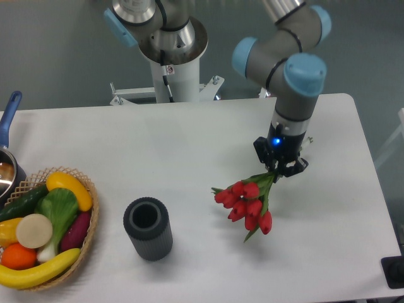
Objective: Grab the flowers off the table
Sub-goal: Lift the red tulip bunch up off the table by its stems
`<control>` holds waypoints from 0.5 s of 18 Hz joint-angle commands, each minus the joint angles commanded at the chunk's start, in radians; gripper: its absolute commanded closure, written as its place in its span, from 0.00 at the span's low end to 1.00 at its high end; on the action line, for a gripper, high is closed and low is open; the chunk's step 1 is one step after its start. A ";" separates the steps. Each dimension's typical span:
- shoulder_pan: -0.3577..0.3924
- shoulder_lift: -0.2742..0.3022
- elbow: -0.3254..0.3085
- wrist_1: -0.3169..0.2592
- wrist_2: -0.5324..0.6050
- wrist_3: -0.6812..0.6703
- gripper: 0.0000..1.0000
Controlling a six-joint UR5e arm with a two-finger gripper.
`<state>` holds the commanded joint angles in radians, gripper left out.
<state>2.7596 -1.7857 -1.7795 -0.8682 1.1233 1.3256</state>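
The flowers (246,203), a bunch of red tulip buds with green leaves, hang at the right of the white table (158,139). Their stems run up into my gripper (281,169), which is shut on them. The buds point down and to the left and seem to hang just above the tabletop. Only parts of the stems are hidden between the fingers.
A dark grey ribbed cylinder cup (148,228) stands upright left of the flowers. A wicker basket (91,190) with fruit and vegetables sits at the front left edge. A pot with a blue handle (9,136) is at the far left. The robot base (170,57) stands behind the table.
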 joint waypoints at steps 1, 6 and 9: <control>0.003 0.006 0.002 0.000 -0.041 -0.003 0.77; 0.014 0.040 0.005 0.008 -0.285 -0.090 0.77; 0.014 0.063 0.005 0.011 -0.405 -0.150 0.77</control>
<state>2.7734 -1.7227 -1.7748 -0.8575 0.7182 1.1751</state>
